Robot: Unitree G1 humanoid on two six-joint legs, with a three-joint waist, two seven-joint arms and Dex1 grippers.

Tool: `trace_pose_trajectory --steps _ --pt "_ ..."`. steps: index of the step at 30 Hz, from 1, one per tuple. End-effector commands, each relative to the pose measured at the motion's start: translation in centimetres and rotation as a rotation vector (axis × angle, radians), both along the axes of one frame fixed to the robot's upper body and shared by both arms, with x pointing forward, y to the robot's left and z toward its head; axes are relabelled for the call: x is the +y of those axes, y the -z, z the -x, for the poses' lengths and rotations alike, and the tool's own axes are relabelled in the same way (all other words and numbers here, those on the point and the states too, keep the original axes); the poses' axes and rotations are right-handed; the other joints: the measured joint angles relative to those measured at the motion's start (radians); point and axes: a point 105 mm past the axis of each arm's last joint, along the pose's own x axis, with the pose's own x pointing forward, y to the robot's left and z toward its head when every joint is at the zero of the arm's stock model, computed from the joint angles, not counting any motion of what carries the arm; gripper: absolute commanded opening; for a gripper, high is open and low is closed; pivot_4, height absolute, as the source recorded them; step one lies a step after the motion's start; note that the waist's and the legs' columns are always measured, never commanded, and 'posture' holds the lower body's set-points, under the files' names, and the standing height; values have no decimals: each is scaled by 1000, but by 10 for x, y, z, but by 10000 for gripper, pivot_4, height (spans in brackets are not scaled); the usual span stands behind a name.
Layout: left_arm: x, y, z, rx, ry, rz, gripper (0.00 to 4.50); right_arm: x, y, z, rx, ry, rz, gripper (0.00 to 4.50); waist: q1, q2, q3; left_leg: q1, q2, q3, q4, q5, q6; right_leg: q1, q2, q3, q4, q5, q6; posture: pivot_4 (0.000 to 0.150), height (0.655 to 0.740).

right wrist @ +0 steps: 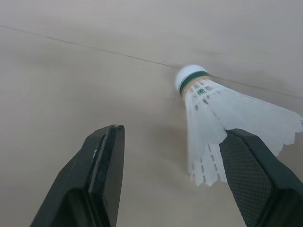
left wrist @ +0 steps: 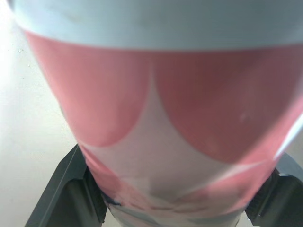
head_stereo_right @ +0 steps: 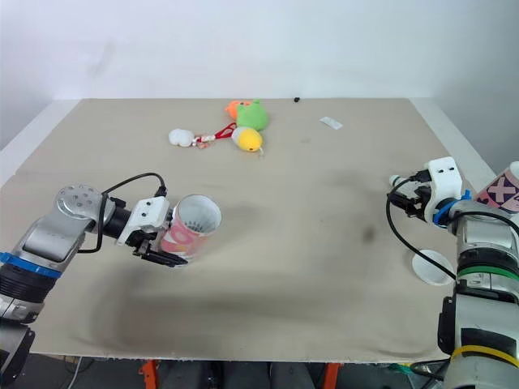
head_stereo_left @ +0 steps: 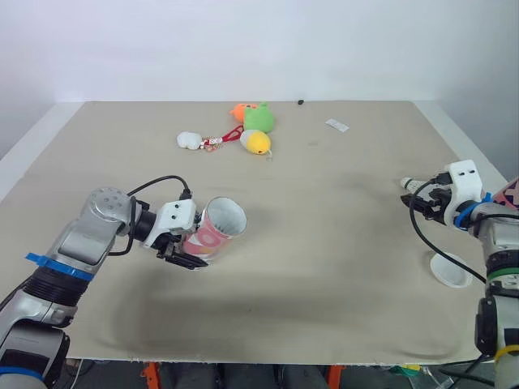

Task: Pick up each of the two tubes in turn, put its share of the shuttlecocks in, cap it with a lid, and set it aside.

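Observation:
My left gripper (head_stereo_left: pixel 183 250) is shut on a pink and white tube (head_stereo_left: pixel 214 229), gripping it near its base. The tube tilts with its open mouth facing up and to the right, and in the left wrist view the tube (left wrist: pixel 165 118) sits between both black fingers (left wrist: pixel 61 194). At the table's right side my right gripper (right wrist: pixel 175 137) is open. A white shuttlecock (right wrist: pixel 222 118) lies between its fingers, close against one of them, cork end pointing away. A second patterned tube (head_stereo_right: pixel 500 190) stands at the far right edge. A white lid (head_stereo_left: pixel 450 270) lies flat near my right arm.
Plush toys sit at the back centre: a green and orange one (head_stereo_left: pixel 258 117), a yellow one (head_stereo_left: pixel 258 143) and a small white one (head_stereo_left: pixel 189 140). A small white wrapper (head_stereo_left: pixel 336 125) and a black speck (head_stereo_left: pixel 300 102) lie near the far edge. The tan table (head_stereo_left: pixel 324 243) ends close to the right arm.

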Motion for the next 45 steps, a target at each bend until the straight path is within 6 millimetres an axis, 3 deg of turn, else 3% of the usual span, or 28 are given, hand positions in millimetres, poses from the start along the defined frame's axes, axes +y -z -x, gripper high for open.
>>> trace_pose_trajectory --steps 1,3,4,5,8,12,13,17,19,21,25,36,39,41,45 --pt "4 13 5 54 -15 -37 30764 -1 -20 -6 -69 -7 22 16612 0 0 0 0 0 0 0 0 0 0 0 0 0 0 0 1500 7323" --pt "4 13 7 54 -17 -37 30764 4 -27 -7 -92 -50 24 8575 -2 0 0 0 -1 0 0 0 0 0 -1 1 0 0 1 1500 7323" --pt "4 13 7 54 -18 -36 30764 6 -29 -7 -100 -66 25 2319 -3 0 0 0 -1 0 0 0 1 0 -1 0 0 0 1 1500 7323" --pt "4 13 8 55 -19 -36 30764 10 -34 -8 -108 -95 34 293 -3 0 0 0 -1 0 0 0 1 0 -1 0 0 0 1 1500 7323" --pt "4 12 8 55 -20 -36 30764 35 -53 -6 -140 -266 57 293 -5 1 1 0 -1 0 -1 -1 1 0 0 1 0 -1 1 1500 7323" --pt "3 12 7 52 -17 -34 30764 112 -91 22 -229 -664 101 293 -5 2 1 0 1 -1 -1 -1 1 -1 1 1 0 -1 1 1500 7323" --pt "3 12 7 52 -17 -34 30764 122 -94 28 -233 -705 108 293 -4 2 1 0 1 -1 -1 -1 1 -1 1 1 0 -1 1 1500 7323" --pt "1 11 5 49 -8 -33 30764 210 -100 87 -224 -1160 207 293 -3 2 1 0 2 -3 0 -1 1 -1 1 -1 1 -1 1 1500 7323" --pt "0 11 4 48 -5 -32 30764 233 -99 103 -217 -1289 255 293 -3 1 1 -1 2 -3 0 -1 1 -1 1 -1 0 -4 5 1500 7323" --pt "0 10 3 47 -2 -32 30764 252 -104 107 -245 -1358 290 293 -3 1 1 0 2 -3 0 -1 1 -1 1 -2 0 -5 7 1500 7323" --pt "-1 10 2 45 1 -32 30764 288 -114 115 -295 -1502 342 293 -1 -1 1 -1 2 -1 2 -1 0 -1 0 -2 0 -3 5 1500 7323" --pt "0 9 1 45 -16 -29 30764 329 -100 114 -266 -1695 429 293 4 -2 1 -8 3 -3 2 -1 0 -7 0 -6 1 1 -3 1500 7323" --pt "1 9 1 45 -23 -29 30764 341 -105 106 -297 -1687 427 9171 4 -2 1 -8 4 -3 3 0 0 -8 0 -7 2 1 -3 1500 7323" --pt "1 8 1 45 -25 -27 30764 343 -107 107 -293 -1702 404 19601 5 -2 1 -8 4 -4 3 0 0 -8 0 -8 2 1 -4 1500 7323" --pt "1 8 1 44 -28 -24 30764 333 -123 129 -319 -1803 297 34759 5 -2 1 -9 4 -4 3 0 0 -8 0 -8 2 0 -4 1500 7323"
